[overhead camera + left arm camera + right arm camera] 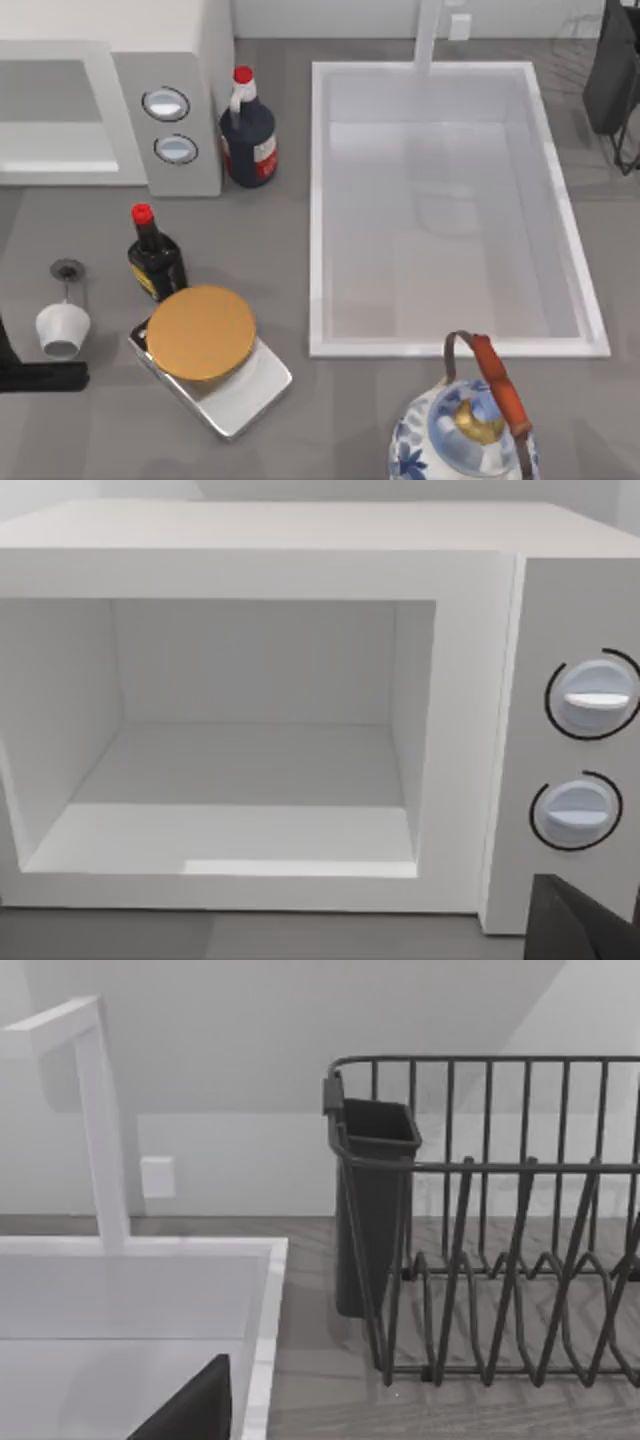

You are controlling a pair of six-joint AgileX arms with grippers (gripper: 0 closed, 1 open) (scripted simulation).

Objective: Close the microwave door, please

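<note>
The white microwave point(110, 60) stands at the back left of the table. Its cavity point(250, 740) is open and empty in the left wrist view, and the grey panel with two round dials point(585, 770) sits beside it. The microwave door is out of view. My left arm point(40, 376) is low at the table's front left edge, facing the microwave's front from some distance. A dark part of its gripper point(580, 925) shows in the corner of the left wrist view. My right arm point(612, 70) is parked at the front right, facing the dish rack from some distance.
Two dark red-capped bottles point(248, 130) point(155, 258) stand near the microwave. Also in front of it are a tipped white glass point(62, 328) and a scale with a round wooden top point(203, 335). The white sink point(320, 210) is in the middle, a blue-white teapot point(465, 430) at the front and a dark dish rack point(500, 1220) at the back right.
</note>
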